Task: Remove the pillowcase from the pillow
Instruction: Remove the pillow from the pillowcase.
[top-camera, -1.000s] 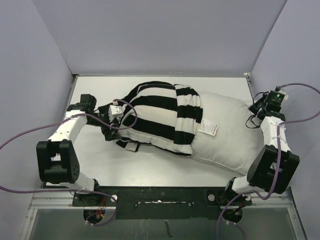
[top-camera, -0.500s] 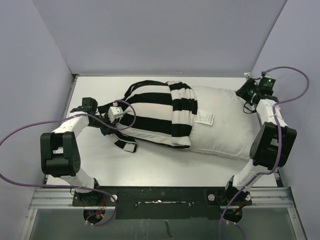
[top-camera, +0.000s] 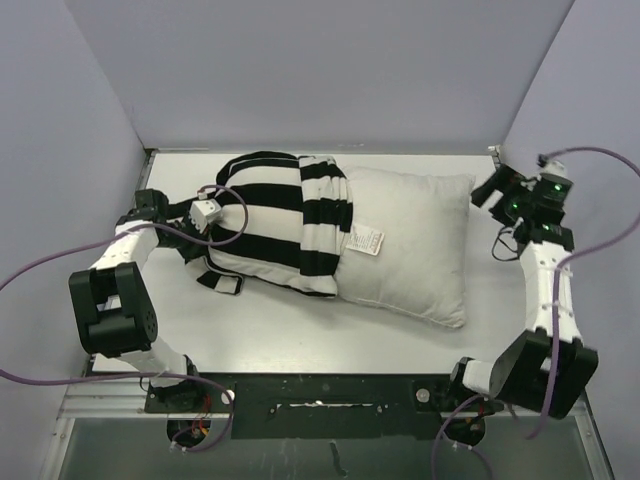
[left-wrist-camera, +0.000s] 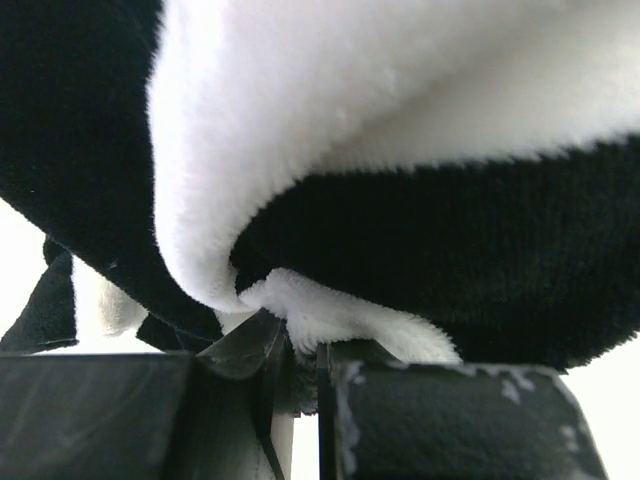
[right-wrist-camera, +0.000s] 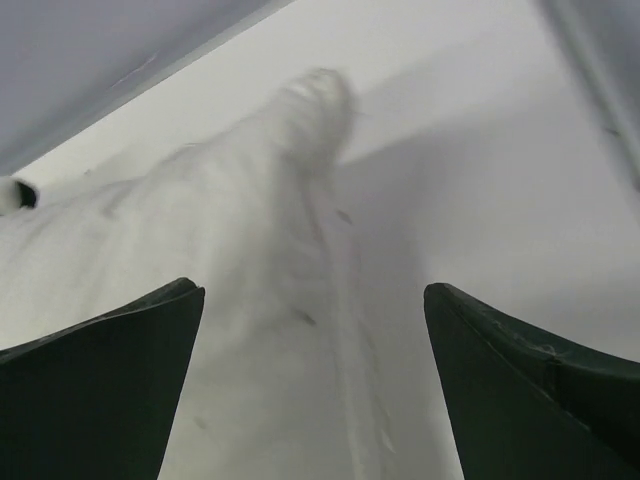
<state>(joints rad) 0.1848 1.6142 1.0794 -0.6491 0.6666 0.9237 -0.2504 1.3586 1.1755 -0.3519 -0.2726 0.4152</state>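
Left pincer (top-camera: 205, 255) is clamped on a fold of the case (top-camera: 268, 215) down at its closed end. In the left wrist view the jaws are pinched almost together, with fuzzy black-and-white fabric squeezed between them, so we'd call that a solid grab.

Right pincer (top-camera: 490, 190) is spread wide and holding nothing. It hangs just off the far right corner of the pillow (top-camera: 415, 250), and its own camera shows that corner lying ahead between the open fingers. We can't see any contact there.

Where we're at: we'd say roughly halfway, maybe a bit more. The pillow lies across the middle of the table (top-camera: 300, 335), and its whole right part is bare white, with the little label (top-camera: 366, 240) out in the open. The case only covers the left end. Its open hem is scrunched into a thick striped band running across the pillow just left of the label. Left of that band the stripes look fairly smooth, so there's pillow in there yet.

What's left, as we read it, is getting the covered end out. Our guess is that someone needs to hold the bare end while the striped end gets dragged off to the left. With nothing anchoring the pillow, the whole lot could just slide along together.
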